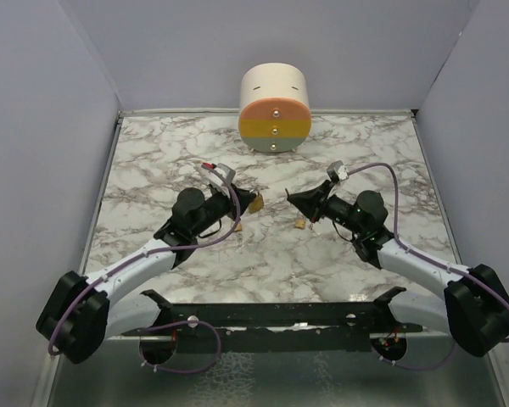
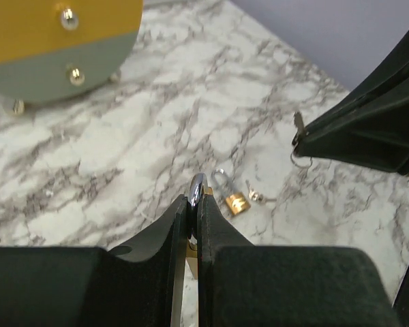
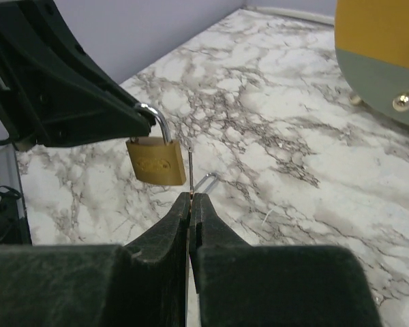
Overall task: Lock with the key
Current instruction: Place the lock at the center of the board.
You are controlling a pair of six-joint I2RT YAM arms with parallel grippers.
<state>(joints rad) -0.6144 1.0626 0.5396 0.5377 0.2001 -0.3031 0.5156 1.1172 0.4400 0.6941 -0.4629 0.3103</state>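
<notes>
My left gripper [image 1: 248,206] is shut on the silver shackle [image 2: 197,185] of a brass padlock [image 3: 155,160], which hangs below its fingertips above the table. My right gripper [image 3: 191,197] is shut on a key [image 3: 191,170] seen edge-on, with its thin blade pointing up right beside the padlock's right side. In the left wrist view the key tip [image 2: 298,124] sticks out of the right gripper, and a key ring [image 2: 301,161] hangs under it. In the top view the two grippers face each other a short way apart at mid table, the right gripper [image 1: 292,197] pointing left.
A second small brass padlock [image 2: 236,202] with an open shackle and loose keys [image 2: 257,197] lies on the marble table [image 1: 153,170] between the grippers; it also shows in the top view [image 1: 300,224]. A cream cylinder with an orange, yellow and green face [image 1: 274,106] stands at the back.
</notes>
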